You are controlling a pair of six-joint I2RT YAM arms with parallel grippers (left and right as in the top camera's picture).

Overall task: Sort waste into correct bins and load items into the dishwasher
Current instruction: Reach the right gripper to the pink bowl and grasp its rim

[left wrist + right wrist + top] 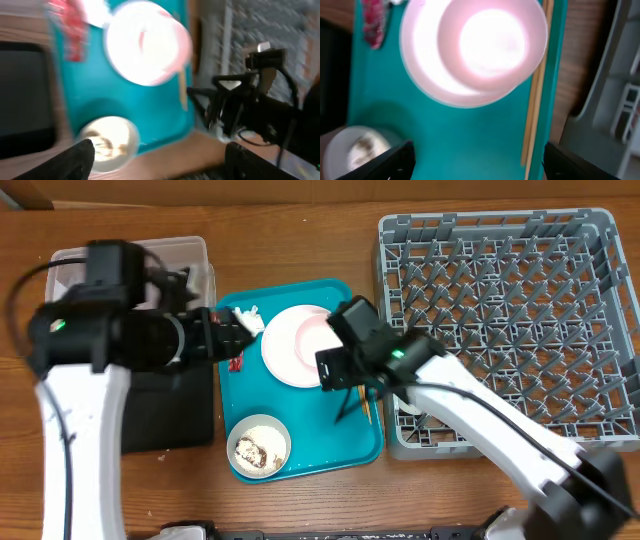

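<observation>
On the teal tray, the pale plate [285, 350] carries the pink bowl [318, 335]; both show in the right wrist view, plate [420, 65] and bowl [492, 40]. The red wrapper [236, 363] and white tissue [248, 315] lie at the tray's left. The off-white bowl [258, 448] holds rice and a brown lump. The chopsticks [366, 408] lie along the tray's right edge [534, 105]. My left gripper [226, 336] is open and empty by the tissue [160, 160]. My right gripper [348, 402] is open and empty over the tray [477, 162], beside the chopsticks.
The grey dish rack [500, 310] stands at the right, something white at its front left corner [408, 404]. The clear tub [190, 255] is at the back left, the black tray [170, 415] in front of it. The teal tray [330, 445] sits between them.
</observation>
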